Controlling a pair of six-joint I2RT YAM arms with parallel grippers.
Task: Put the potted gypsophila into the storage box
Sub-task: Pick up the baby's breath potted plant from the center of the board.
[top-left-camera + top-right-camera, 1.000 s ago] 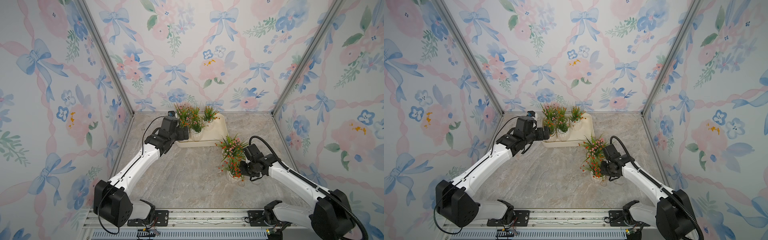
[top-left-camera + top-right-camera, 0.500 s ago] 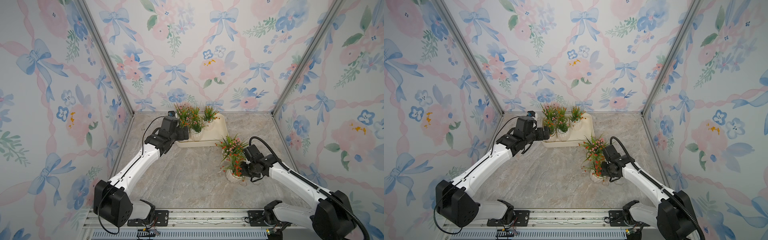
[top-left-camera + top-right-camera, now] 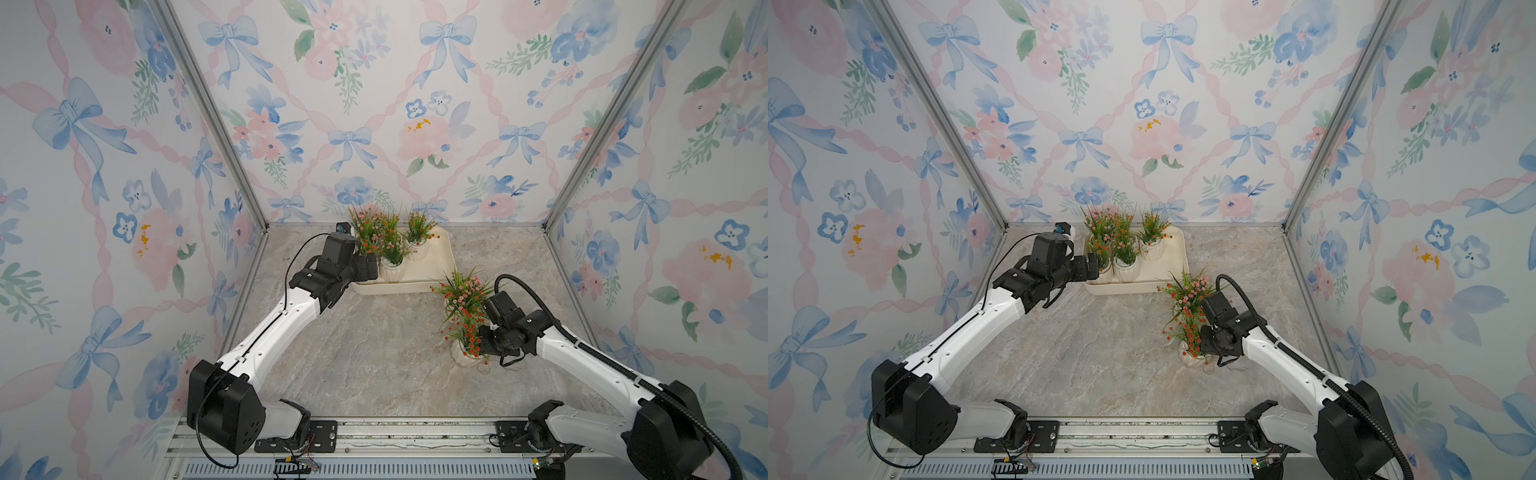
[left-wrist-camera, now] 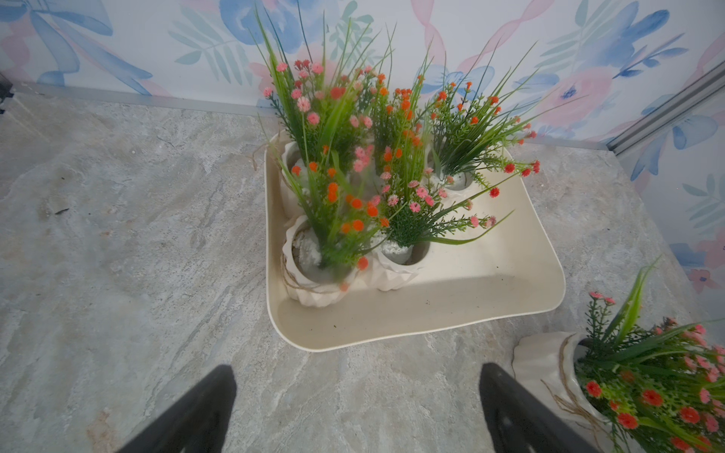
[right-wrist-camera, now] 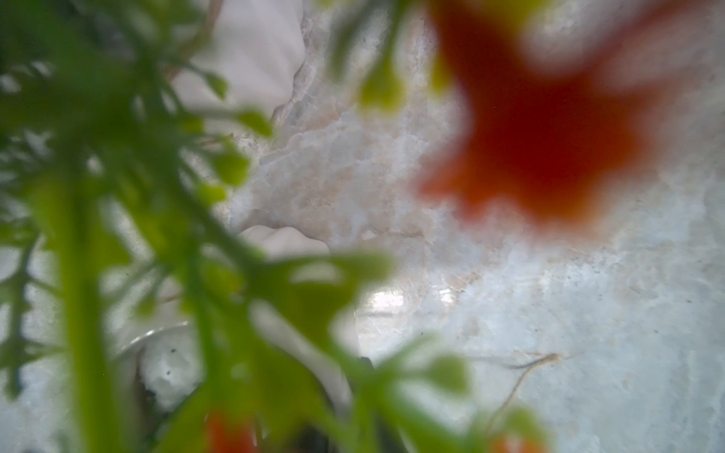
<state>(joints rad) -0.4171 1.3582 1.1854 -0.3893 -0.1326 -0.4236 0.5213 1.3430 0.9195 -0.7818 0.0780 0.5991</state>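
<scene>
The cream storage box [image 3: 436, 266] [image 3: 1173, 266] [image 4: 470, 310] lies at the back of the table. Several potted gypsophila [image 3: 392, 266] [image 4: 314, 282] stand in its left half and back right. Two more stand on the table at the right: a pink-flowered one [image 3: 461, 291] [image 4: 545, 364] just off the box's front right corner, and a red-flowered one [image 3: 462, 355] [image 3: 1188, 357] nearer the front. My right gripper [image 3: 478, 347] [image 3: 1202, 345] is shut on the rim of that red one [image 5: 168, 368], mostly hidden by blurred foliage. My left gripper [image 3: 368, 266] [image 4: 357, 412] hangs open and holds nothing, at the box's front left corner.
Flowered walls [image 3: 124, 208] close in the table on three sides, with metal posts [image 3: 216, 124] at the back corners. Bare marble tabletop [image 3: 374, 353] lies between the arms. The box's front right corner holds no pots.
My right gripper has closed on the red-flowered pot's rim. The pot has barely shifted. The left arm has not moved.
</scene>
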